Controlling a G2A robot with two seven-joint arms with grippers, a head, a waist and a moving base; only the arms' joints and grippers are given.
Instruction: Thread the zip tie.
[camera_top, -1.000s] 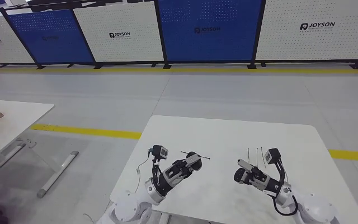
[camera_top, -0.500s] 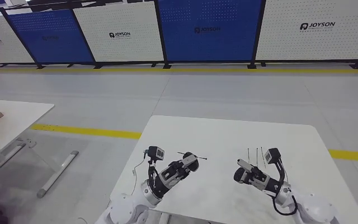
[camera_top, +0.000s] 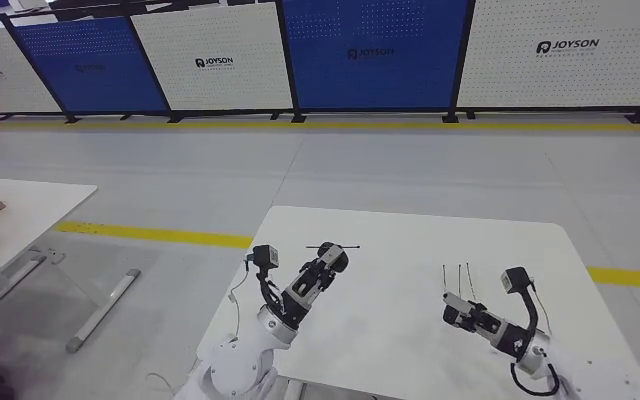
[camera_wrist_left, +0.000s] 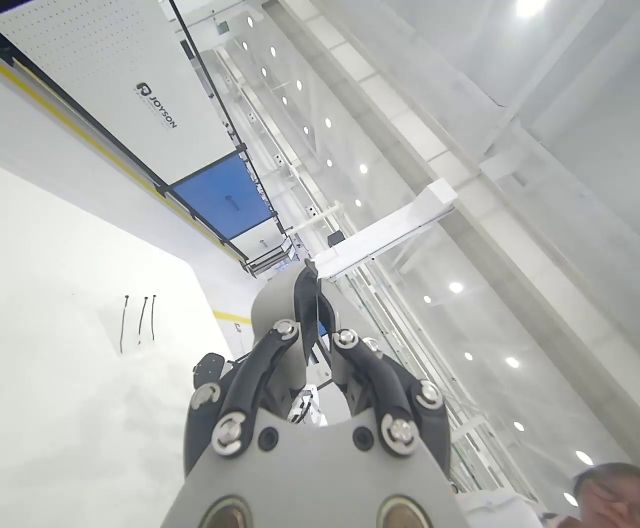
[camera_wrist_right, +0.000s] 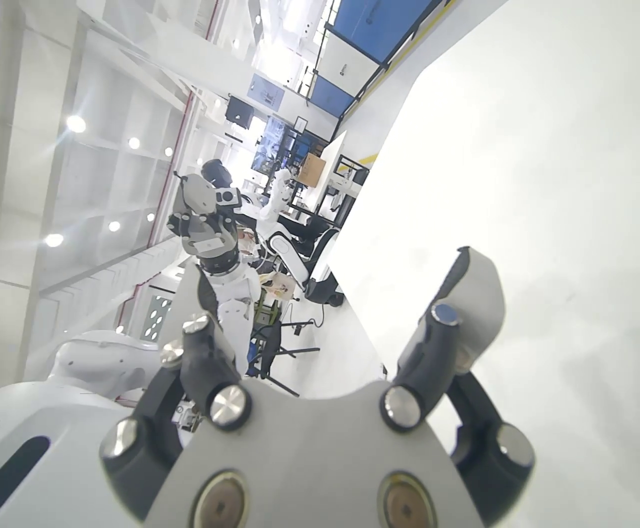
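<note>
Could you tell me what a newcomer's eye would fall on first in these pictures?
The left gripper, raised over the white table, is shut on a black zip tie held level. Three more zip ties lie side by side on the table beyond the open right gripper.

Right pincer (camera_wrist_right: 335, 272) gapes wide — wholly over the white table (camera_wrist_right: 500, 150), inside its edges.

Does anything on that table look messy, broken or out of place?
Nothing stands out. Three spare zip ties lie side by side on the table, and the left gripper holds one zip tie level above it. The right gripper is open, empty.
</note>
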